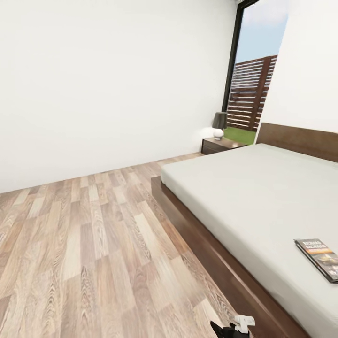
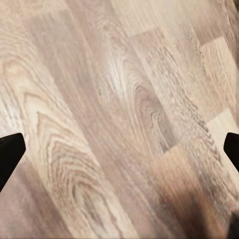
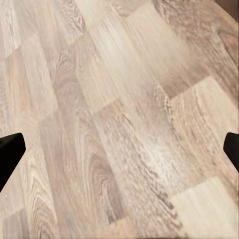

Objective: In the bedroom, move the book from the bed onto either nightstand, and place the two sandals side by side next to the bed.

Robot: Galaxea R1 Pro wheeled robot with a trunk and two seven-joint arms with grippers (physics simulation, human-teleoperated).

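Black fingertips of the left gripper [image 2: 119, 149] and the right gripper [image 3: 119, 147] stand spread wide over bare wood-plank floor [image 1: 84, 244], each holding nothing. On the right, the book [image 1: 320, 258], thin and dark with an orange band, lies flat on the smooth light-grey mattress of the bed [image 1: 244, 197] near its near edge. Beyond the bed's far left corner stands a dark-brown nightstand [image 1: 220, 144] with a lamp [image 1: 218, 124], and open floor runs along the bed's left side
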